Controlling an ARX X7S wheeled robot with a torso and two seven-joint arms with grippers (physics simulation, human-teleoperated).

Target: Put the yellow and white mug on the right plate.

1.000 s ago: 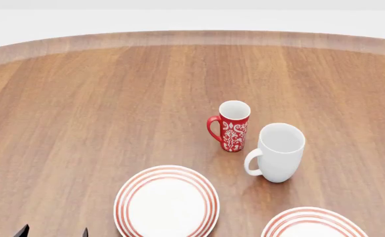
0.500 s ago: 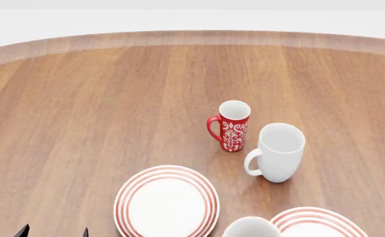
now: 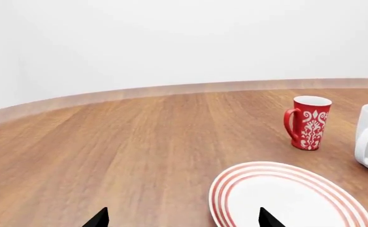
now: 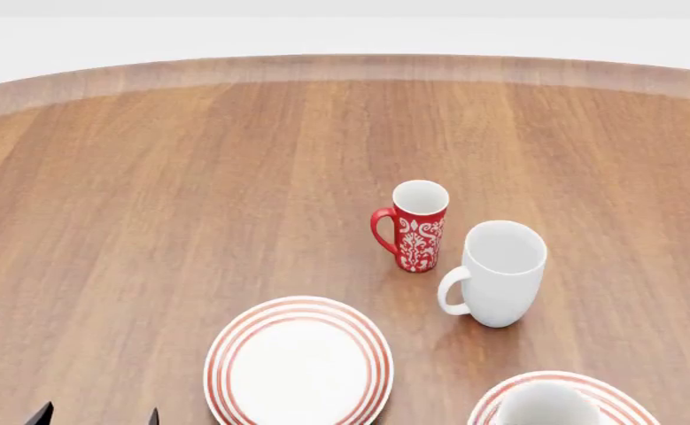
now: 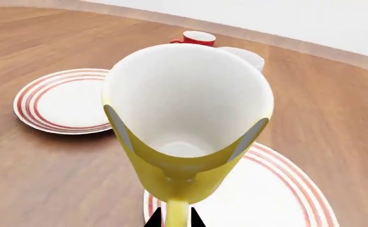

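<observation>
Table: I had a round wooden table (image 4: pixel 203 177) filling the head view, its pale edge curving across the far side.
Left plate: the red-ringed white plate (image 4: pixel 298 363) lay flat near me, with bare wood all round it.
Right plate: the right plate (image 4: pixel 628 400) sat cut off at the near right corner of the head view; in the right wrist view its red rings (image 5: pixel 297 189) showed directly beneath the mug.
White mug: the tall white mug (image 4: pixel 499 274) stood upright beyond the right plate, handle toward the left plate.
Red mug: the slim red mug with white pattern (image 4: pixel 415 226) stood upright just beside the white mug, on its far left side, apart from it.
Yellow and white mug: the yellow and white mug (image 5: pixel 187 127) was over the right plate, its white mouth (image 4: pixel 543 405) showing at the bottom of the head view; I could not tell whether it touched the plate.
Right gripper: the right gripper (image 5: pixel 174 217) was clamped on the mug's yellow handle, dark fingertips either side of it.
Left gripper: the left gripper (image 3: pixel 180 218) hung low over the table beside the left plate, its two dark tips spread wide with nothing between them.
</observation>
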